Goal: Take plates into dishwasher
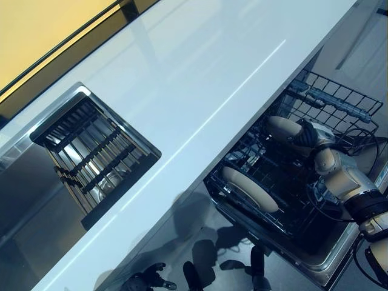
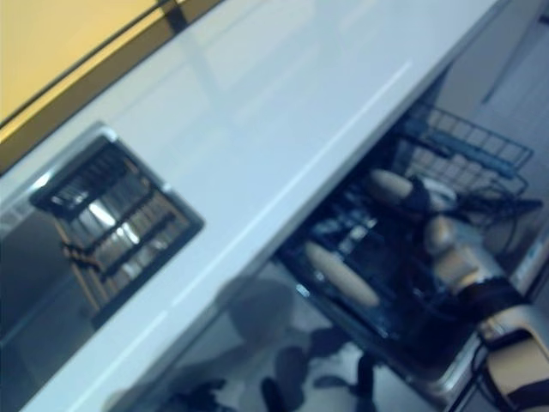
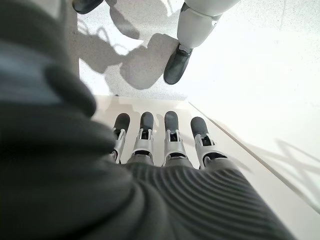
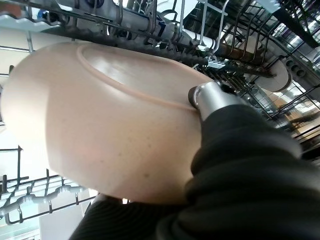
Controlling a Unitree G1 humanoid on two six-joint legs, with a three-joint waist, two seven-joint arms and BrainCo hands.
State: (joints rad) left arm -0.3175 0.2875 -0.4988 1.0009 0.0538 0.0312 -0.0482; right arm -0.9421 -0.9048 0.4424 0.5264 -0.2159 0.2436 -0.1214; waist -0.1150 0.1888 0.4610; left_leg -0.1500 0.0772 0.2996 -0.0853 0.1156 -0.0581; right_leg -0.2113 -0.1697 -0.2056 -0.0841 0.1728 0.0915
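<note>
The right hand (image 4: 210, 100) is clamped on a round beige ceramic plate (image 4: 100, 125) inside the dark wire dishwasher rack (image 1: 327, 100); the left hand (image 3: 160, 145) has its fingers straight. No writing is readable.

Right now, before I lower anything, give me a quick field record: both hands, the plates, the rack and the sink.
right hand: shut on a beige round ceramic plate, held over the rack
second beige plate: standing on edge in the rack
black wire dishwasher rack: pulled out below the counter edge
left hand: open, fingers straight, holding nothing
white countertop: bare
sink: dark slatted rack inside, no plates visible
</note>
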